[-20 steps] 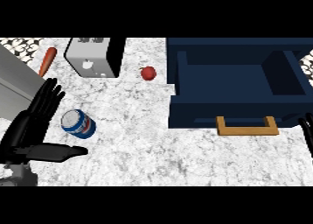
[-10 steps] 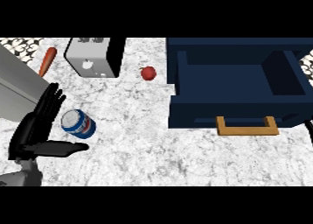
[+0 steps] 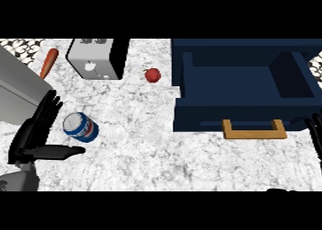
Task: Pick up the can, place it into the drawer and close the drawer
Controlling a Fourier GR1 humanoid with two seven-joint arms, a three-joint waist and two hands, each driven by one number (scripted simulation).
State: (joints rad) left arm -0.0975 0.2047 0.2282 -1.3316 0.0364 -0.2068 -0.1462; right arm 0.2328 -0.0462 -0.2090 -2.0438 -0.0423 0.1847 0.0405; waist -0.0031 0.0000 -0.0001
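Can [image 3: 81,127], one blue and white cylinder, is seen on the marble counter [image 3: 144,148] just right of the left hand [image 3: 35,134], whose fingers are held straight and open with the thumb spread below it, nothing gripped. The right hand [image 3: 321,137] is shown open at the right edge, beside one open navy drawer [image 3: 247,85] with one wooden handle [image 3: 254,131]. The can stands upright.

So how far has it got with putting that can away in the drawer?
Barely begun. Already in place: the blue drawer stands open, nothing visible inside. In hand: nothing yet; the left hand is open right beside the can, which stands on the counter, ungrasped. The right hand rests open at the view's right edge. Left to do: grasp the can, place it in the drawer, push it shut by its wooden handle.
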